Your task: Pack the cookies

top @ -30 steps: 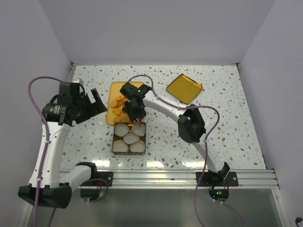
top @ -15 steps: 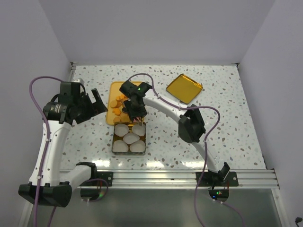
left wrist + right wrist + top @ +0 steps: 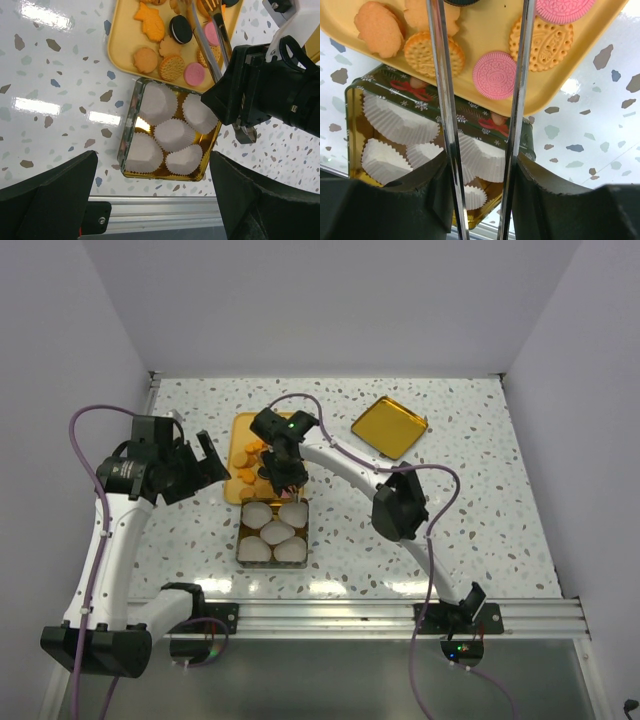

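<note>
The cookies [image 3: 251, 453] lie on a yellow tray [image 3: 243, 489]; they are orange, tan, pink and black in the left wrist view [image 3: 165, 47]. My right gripper [image 3: 284, 468] is shut on metal tongs [image 3: 441, 100] and hangs over the tray's near edge. The tong arms stand apart, with a pink cookie [image 3: 494, 75] between them in the right wrist view. My left gripper [image 3: 207, 466] is open and empty, left of the tray. A tin [image 3: 243, 545] with several white paper cups [image 3: 172, 135] sits just in front of the tray.
A gold lid [image 3: 389, 426] lies at the back right. The tray's near edge overlaps the tin's decorated green wall [image 3: 485, 122]. An aluminium rail [image 3: 380, 615] runs along the table's front edge.
My left gripper has barely moved. My right gripper with the tongs has barely shifted over the tray.
</note>
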`<state>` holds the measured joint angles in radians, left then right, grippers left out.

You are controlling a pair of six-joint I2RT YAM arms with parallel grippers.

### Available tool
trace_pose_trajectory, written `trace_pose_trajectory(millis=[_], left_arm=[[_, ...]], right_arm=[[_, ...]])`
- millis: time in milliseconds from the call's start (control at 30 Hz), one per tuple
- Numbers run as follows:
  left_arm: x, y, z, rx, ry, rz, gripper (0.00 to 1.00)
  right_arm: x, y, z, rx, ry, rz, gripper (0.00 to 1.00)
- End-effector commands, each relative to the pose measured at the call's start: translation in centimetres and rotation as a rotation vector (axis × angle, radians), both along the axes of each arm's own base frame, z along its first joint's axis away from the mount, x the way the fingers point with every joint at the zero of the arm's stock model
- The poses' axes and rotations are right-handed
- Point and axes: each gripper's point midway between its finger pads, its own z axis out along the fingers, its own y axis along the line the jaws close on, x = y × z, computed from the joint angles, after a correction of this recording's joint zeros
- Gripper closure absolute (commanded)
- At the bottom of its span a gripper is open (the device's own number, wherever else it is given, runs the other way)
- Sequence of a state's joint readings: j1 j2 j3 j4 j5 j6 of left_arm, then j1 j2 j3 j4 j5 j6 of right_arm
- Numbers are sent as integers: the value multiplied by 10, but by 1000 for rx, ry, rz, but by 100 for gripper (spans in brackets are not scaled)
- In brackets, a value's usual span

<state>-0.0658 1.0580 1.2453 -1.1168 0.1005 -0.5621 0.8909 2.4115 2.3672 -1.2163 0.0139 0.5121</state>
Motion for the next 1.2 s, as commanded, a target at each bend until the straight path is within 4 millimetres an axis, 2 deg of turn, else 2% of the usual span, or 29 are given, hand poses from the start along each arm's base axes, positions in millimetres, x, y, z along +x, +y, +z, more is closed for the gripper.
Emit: trace_pose_trajectory(millis=[0, 167, 333, 533, 700, 800, 833, 1067, 1133, 1167], left_arm=[[7, -1, 4, -15, -31, -2, 0], [8, 0, 7, -7, -37, -3, 0], [8, 0, 10, -5, -42, -5, 0], [6, 0, 12, -7, -45, -6, 0], [8, 0, 16, -5, -59, -4, 0], [11, 0, 18, -5, -65, -4, 0], [12, 0, 19, -7, -69, -3, 0], [15, -1, 20, -12, -75, -1, 0], [16, 0, 19, -10, -73, 1, 0], [16, 0, 19, -10, -73, 1, 0]], right_arm=[[-1, -1, 0, -15, 11, 19, 56], [-4, -3, -4, -24, 27, 16, 66], [-4, -5, 7, -16, 6, 13, 71], [5, -8, 45, 41, -55, -10, 73], [8, -17, 80, 82, -99, -27, 74], [8, -25, 95, 96, -114, -35, 74], [5, -28, 105, 109, -124, -37, 74], [-14, -41, 137, 172, -131, -34, 75], [-24, -41, 137, 199, -101, -22, 75], [-36, -39, 149, 243, -93, -1, 74]])
